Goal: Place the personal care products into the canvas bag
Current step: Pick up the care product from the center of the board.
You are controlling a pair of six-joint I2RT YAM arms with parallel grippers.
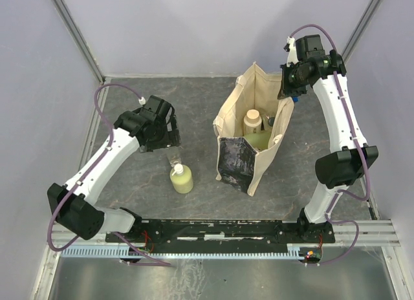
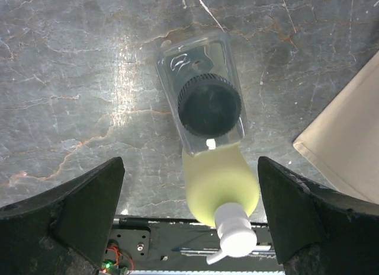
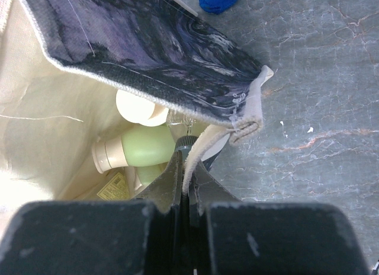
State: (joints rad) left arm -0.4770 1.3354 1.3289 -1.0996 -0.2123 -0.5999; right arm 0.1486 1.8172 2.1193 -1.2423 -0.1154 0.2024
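No txt legible anywhere. Bag (image 1: 231, 116) panel (image 3: 148, 44): dark swirly print, no words or logo made out. Small yellowish label (image 3: 112, 186) on sth inside bag carries fine print, too small and blurred to read. Clear bottle (image 2: 201, 67) and green bottle (image 2: 216, 186) on desk: nothing readable on either.

We see the left gripper (image 2: 189, 168) with its dark fingers (image 2: 83, 210) spread wide, one at each lower corner. Between them, on the grey veined table (image 2: 65, 73), we look down on a clear bottle (image 2: 198, 56) with a black cap (image 2: 208, 106). A yellow-green bottle (image 2: 219, 186) with a pale pump (image 2: 235, 236) sits right against it. A canvas bag (image 2: 349, 127) corner shows at the right.
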